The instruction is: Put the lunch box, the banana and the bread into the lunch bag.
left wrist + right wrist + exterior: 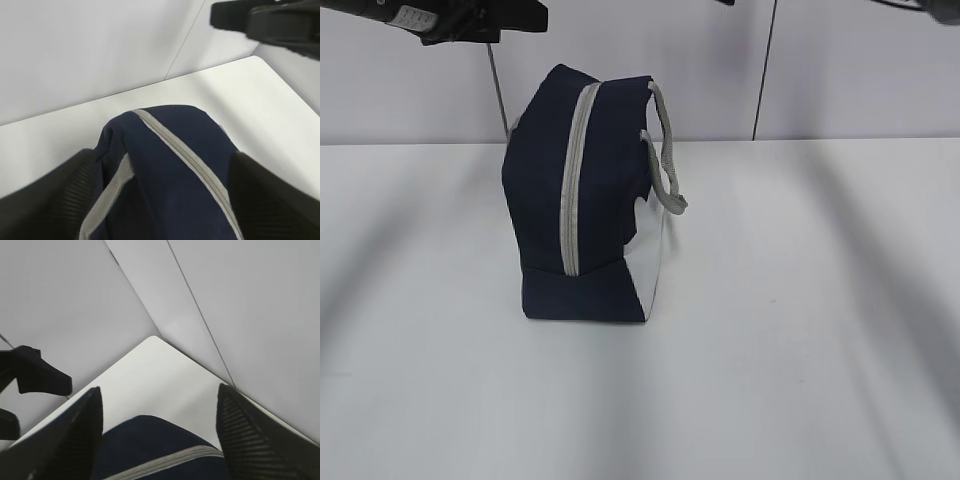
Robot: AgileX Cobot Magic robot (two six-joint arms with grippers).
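The navy-blue lunch bag [585,200] stands on the white table, its grey zipper [576,180] running up the side that faces the exterior view and looking shut. Its grey handle [666,150] hangs at the right above the white panel [656,265]. My left gripper [162,157] is open and empty, high above the bag [175,175]. My right gripper [159,390] is open and empty too, also above the bag [150,440]. The lunch box, the banana and the bread are out of view.
The white table [800,330] meets a grey panelled wall [840,70] behind. Part of the left arm [470,20] hangs at the top left of the exterior view. The right arm [280,22] shows in the left wrist view.
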